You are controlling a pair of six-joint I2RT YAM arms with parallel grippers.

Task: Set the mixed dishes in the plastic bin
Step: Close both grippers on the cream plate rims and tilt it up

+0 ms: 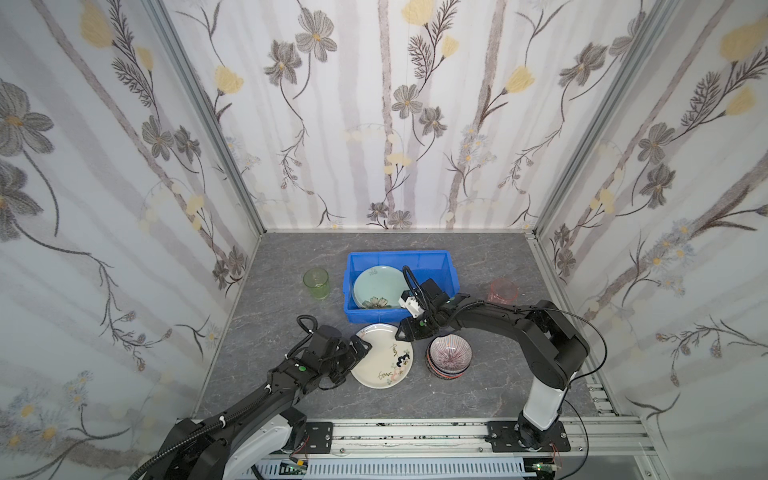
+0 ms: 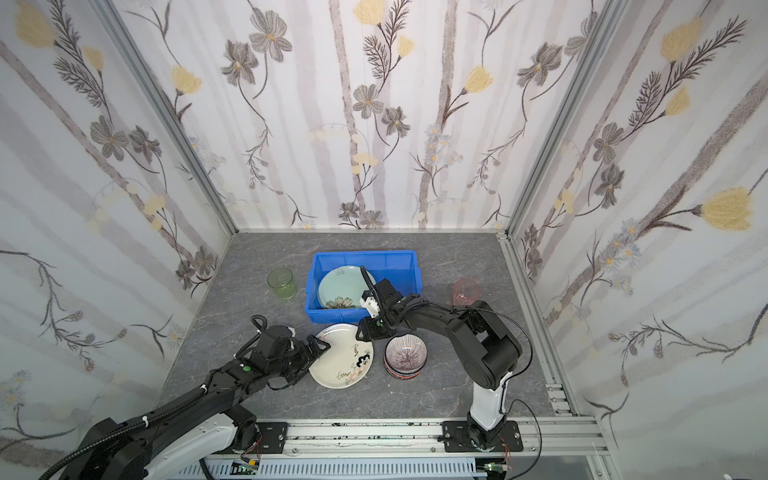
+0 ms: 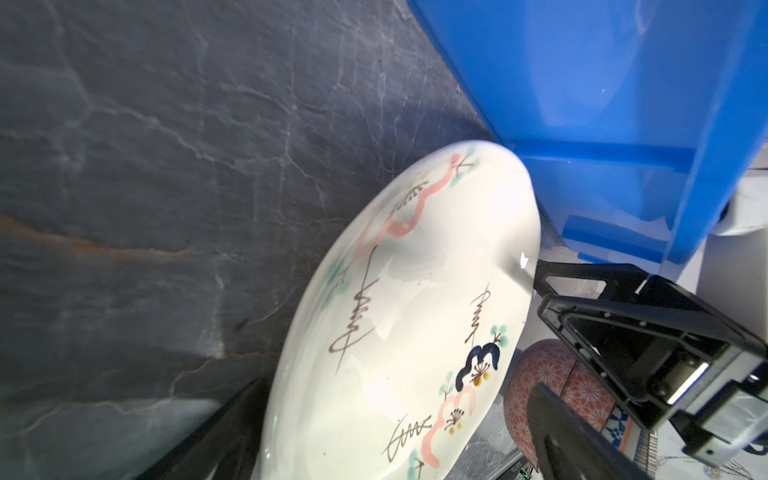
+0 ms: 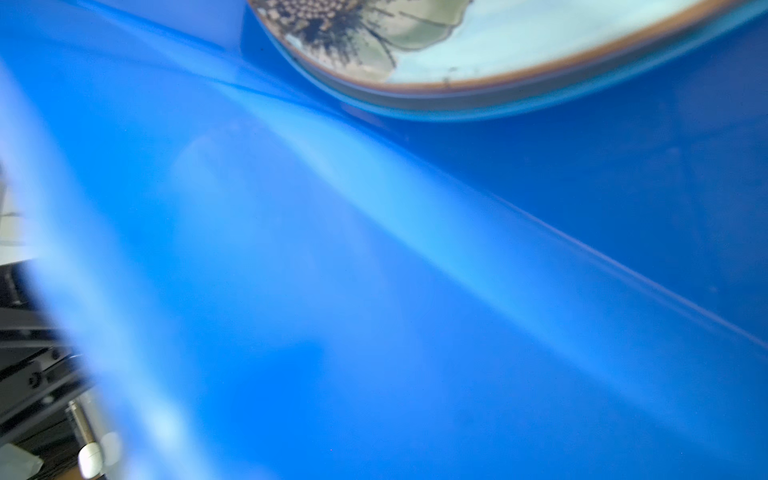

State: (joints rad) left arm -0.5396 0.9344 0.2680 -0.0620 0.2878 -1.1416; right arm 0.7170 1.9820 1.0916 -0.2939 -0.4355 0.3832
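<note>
Lying face up on the grey table (image 1: 291, 332), the cream plate (image 1: 384, 361) sits just in front of the blue bin (image 1: 399, 259), painted side up in both top views. It is round, so it has no long axis. I cannot tell whether it rests quite flat or is tipped.

The left gripper (image 1: 356, 358) stands at the plate's left rim with its jaws spread wide. In the left wrist view its dark fingers (image 3: 216, 436) show on either side of the plate (image 3: 407, 311), and it grasps nothing.

The right gripper (image 1: 401, 330) reaches across to the plate's far rim, between the plate and the bin's front wall. In the left wrist view one of its black fingers (image 3: 557, 274) meets that rim. Whether it is clamped on the plate cannot be told, and the right wrist view is mostly blurred blue bin wall (image 4: 415, 291).

The bin's long side runs left to right, open side up. A green plate (image 1: 376, 284) lies face up in its left part.

A stack of bowls (image 1: 449, 353), mouths up, stands just right of the cream plate. A green tumbler (image 1: 316, 283) stands upright left of the bin, and a pink tumbler (image 1: 503, 290) stands upright to its right, both apart from it.
</note>
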